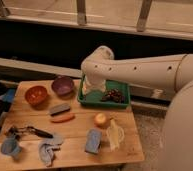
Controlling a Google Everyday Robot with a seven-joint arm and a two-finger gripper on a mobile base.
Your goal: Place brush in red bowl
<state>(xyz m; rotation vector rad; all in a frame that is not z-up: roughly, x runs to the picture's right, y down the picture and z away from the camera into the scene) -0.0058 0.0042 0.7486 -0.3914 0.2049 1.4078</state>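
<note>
The red bowl (36,94) stands empty at the back left of the wooden table (75,160). A dark long-handled tool that looks like the brush (31,131) lies near the front left. My white arm reaches in from the right. Its gripper (93,87) hangs over the left end of the green tray (104,102), well to the right of the bowl and far from the brush. Nothing shows in the gripper.
A purple bowl (63,85) stands beside the red one. A grey block (60,108) and an orange piece (63,118) lie mid-table. An apple-like fruit (100,120), blue sponge (93,141), pale bag (114,135), blue cloth (47,150) and blue cup (9,147) fill the front. Dark items (114,95) lie in the tray.
</note>
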